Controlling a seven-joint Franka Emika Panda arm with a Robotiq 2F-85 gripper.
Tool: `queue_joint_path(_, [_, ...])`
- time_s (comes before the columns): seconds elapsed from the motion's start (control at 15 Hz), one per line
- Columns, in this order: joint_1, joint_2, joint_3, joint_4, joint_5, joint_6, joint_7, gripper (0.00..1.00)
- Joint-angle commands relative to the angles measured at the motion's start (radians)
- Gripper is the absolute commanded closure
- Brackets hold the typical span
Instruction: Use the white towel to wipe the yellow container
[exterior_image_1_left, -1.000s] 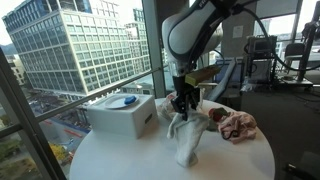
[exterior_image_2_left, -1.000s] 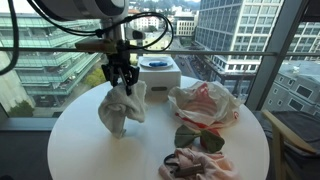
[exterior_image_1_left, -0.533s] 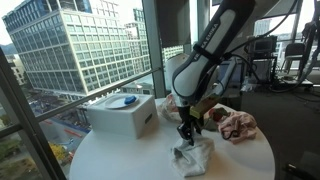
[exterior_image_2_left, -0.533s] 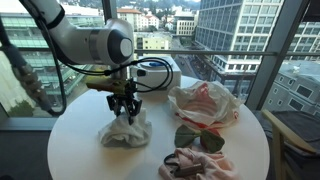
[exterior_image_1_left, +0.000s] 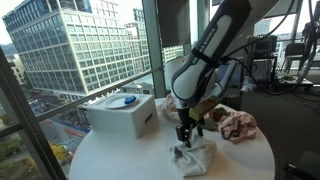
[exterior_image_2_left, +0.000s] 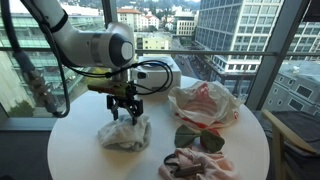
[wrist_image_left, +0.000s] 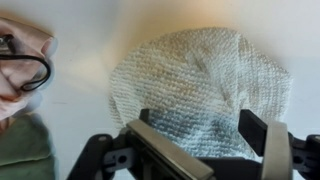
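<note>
Down from where it dangled a second ago, the white towel now lies in a crumpled heap on the round white counter, about where it touched down half a second back. My gripper hangs just above the heap. In the wrist view the fingers stand released, spread wide to either side, with the towel heaped on the counter beneath them and nothing clamped.

Around me are tall glass windows with city blocks outside. The counter sits close against the glass. A white box with a blue item on its lid stands at the window side. A pale pink bag sits just beyond the towel, a dark green item lies beside it, and a pink cloth rests near the rim.

In an exterior view the towel lies near the middle of the counter, below the gripper, well in from the edge. The box is apart from it. Bare surface stretches from the towel toward the rim on the side away from the pink cloth.
</note>
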Motion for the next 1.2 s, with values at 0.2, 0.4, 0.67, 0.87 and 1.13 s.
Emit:
queue_joint_path(0.2, [0.006,0.029,0.010,0.045,-0.007,-0.062,-0.168,0.00])
queue_joint_path(0.4, [0.083,0.046,-0.025,0.037,-0.181,-0.050,-0.098,0.00])
queue_joint_path(0.67, [0.174,0.053,-0.061,0.052,-0.436,-0.056,0.020,0.00])
queue_joint_path(0.87, [0.213,0.047,-0.078,0.069,-0.631,-0.049,0.111,0.00])
queue_joint_path(1.13, [0.193,0.090,-0.055,0.100,-0.720,-0.048,0.154,0.00])
